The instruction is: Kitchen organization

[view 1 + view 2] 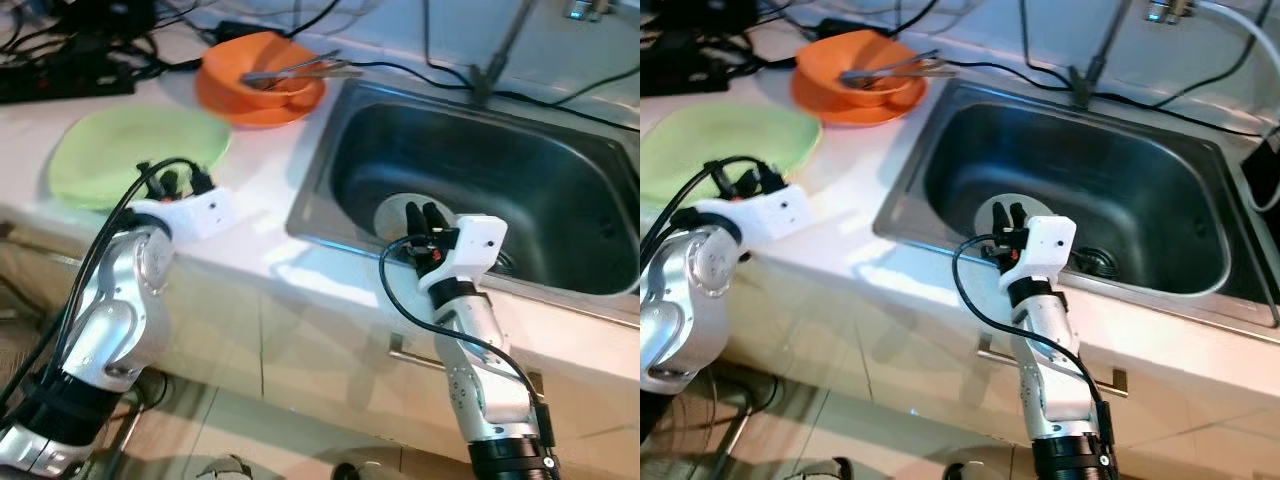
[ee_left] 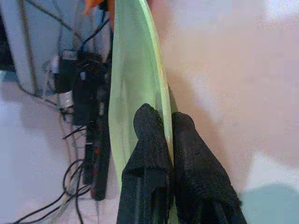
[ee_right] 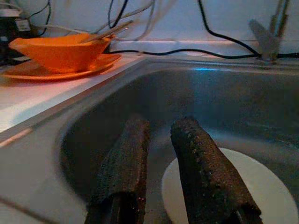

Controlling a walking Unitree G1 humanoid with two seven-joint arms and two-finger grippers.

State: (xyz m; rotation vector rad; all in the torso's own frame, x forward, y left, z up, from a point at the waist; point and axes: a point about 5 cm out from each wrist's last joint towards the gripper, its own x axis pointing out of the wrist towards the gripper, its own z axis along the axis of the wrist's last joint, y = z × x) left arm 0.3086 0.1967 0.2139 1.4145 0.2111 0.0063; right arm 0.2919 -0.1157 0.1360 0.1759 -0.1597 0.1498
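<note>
The left pincer (image 2: 166,140) is pinched on the near rim of the green plate (image 1: 120,150) held up just off the worktop (image 1: 260,215), while the right pincer (image 3: 161,154), fingers narrowly parted and empty, hangs over the sink's front edge, well above the white plate (image 3: 243,186).

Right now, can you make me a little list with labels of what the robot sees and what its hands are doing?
Place: kitchen counter with a steel sink
Left gripper: fingers shut on the rim of the green plate
Right gripper: open, over the sink's front edge
In the sink: white plate
On the counter: orange bowl on an orange plate, metal utensils in the bowl
</note>
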